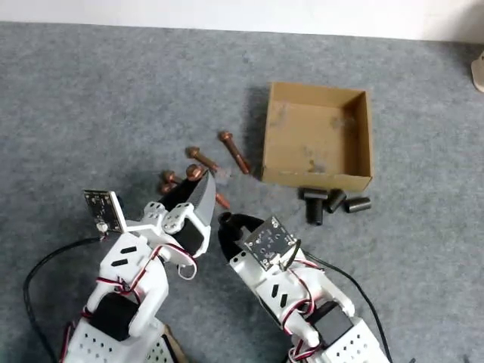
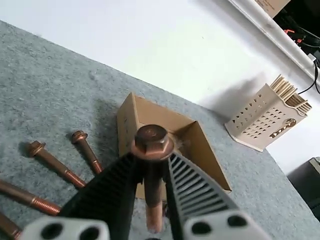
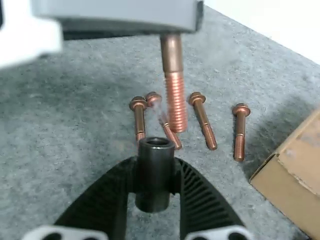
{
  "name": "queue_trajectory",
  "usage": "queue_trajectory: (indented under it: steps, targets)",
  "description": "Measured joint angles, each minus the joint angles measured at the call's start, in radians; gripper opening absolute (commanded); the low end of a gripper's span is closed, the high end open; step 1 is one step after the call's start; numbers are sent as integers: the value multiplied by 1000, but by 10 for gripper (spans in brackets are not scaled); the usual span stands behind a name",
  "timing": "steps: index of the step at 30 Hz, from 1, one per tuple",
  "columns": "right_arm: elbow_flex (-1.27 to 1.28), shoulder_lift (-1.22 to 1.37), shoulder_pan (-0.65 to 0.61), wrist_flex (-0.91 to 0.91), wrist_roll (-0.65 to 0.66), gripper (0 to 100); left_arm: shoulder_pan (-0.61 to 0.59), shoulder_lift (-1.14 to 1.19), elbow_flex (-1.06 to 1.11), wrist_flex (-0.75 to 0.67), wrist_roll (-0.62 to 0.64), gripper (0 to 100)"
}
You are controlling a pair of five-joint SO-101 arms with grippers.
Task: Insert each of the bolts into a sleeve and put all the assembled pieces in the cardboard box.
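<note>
grey, short-pile felt covers the table; white wall behind.

left gripper [image 2: 151, 159]: ribbed black fingers closed tight on a copper-coloured bolt [image 2: 152, 141], clamped on the smooth shank just under the flanged hex head. the bolt stands head up between the fingers. from the right wrist view its threaded end [image 3: 175, 107] hangs down, tip just above the sleeve mouth and not inside it.

right gripper [image 3: 155, 162]: fingers closed around a short, matt black cylindrical sleeve [image 3: 154, 190], upright, open bore facing up.

in the high view the two grippers sit close together at mid-table, left gripper [image 1: 200, 187] just beside right gripper [image 1: 227, 223].

four loose bolts [image 1: 234, 151] lie flat on the felt beyond the grippers, fanned out, heads pointing away from the arms.

cardboard box [image 1: 318, 179]: square, open-topped, plain brown, scuffed floor, to the right of the bolts. four spare black sleeves [image 1: 333, 200] lie on their sides against its near wall.

cream perforated holder [image 2: 265, 122] with pale sticks stands farther back.
</note>
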Motion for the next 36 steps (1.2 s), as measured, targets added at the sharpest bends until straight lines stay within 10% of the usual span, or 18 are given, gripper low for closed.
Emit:
queue_trajectory:
  steps: [36]
  targets:
    - [0,2,84,-109,-72,5,89,-9,-17,160,-60,5]
